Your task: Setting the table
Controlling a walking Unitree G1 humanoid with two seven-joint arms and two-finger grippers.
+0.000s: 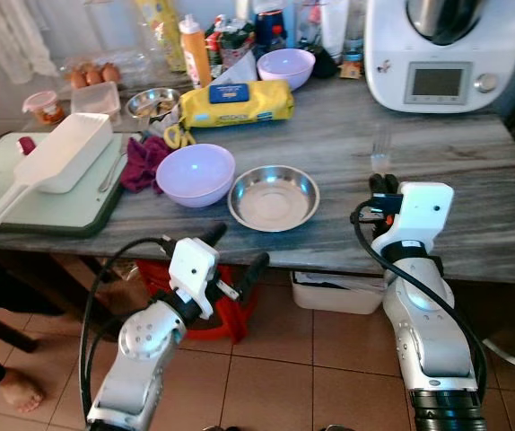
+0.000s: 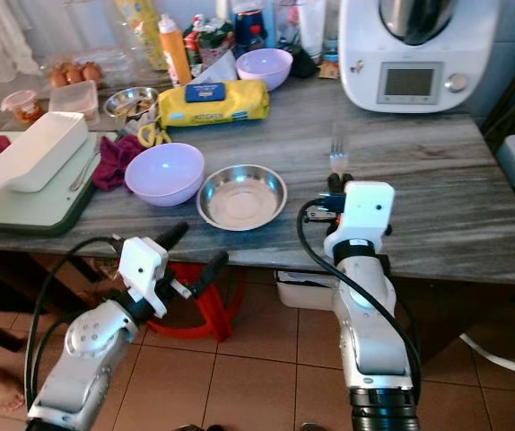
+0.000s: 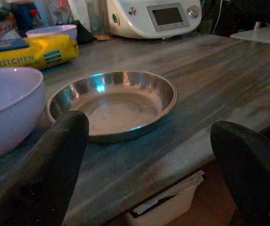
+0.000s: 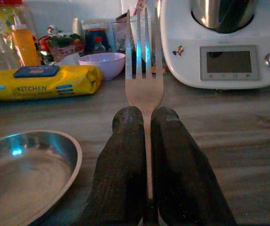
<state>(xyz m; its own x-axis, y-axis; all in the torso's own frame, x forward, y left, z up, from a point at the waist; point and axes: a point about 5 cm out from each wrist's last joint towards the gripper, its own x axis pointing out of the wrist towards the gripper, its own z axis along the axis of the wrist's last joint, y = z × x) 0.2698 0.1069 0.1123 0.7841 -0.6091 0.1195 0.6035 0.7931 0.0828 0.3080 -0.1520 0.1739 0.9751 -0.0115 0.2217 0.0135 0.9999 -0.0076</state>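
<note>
My left jaws hung spread off the desk's near edge. My right jaws pinched the fork, tines forward, right of the steel plate, probably to lay it alongside.

Bare table right of steel bowl (appliance behind).

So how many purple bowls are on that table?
2. One purple bowl sits near the front edge, just left of the steel dish. The other purple bowl is at the back, behind the yellow wipes pack. Clutter could hide more.
</note>
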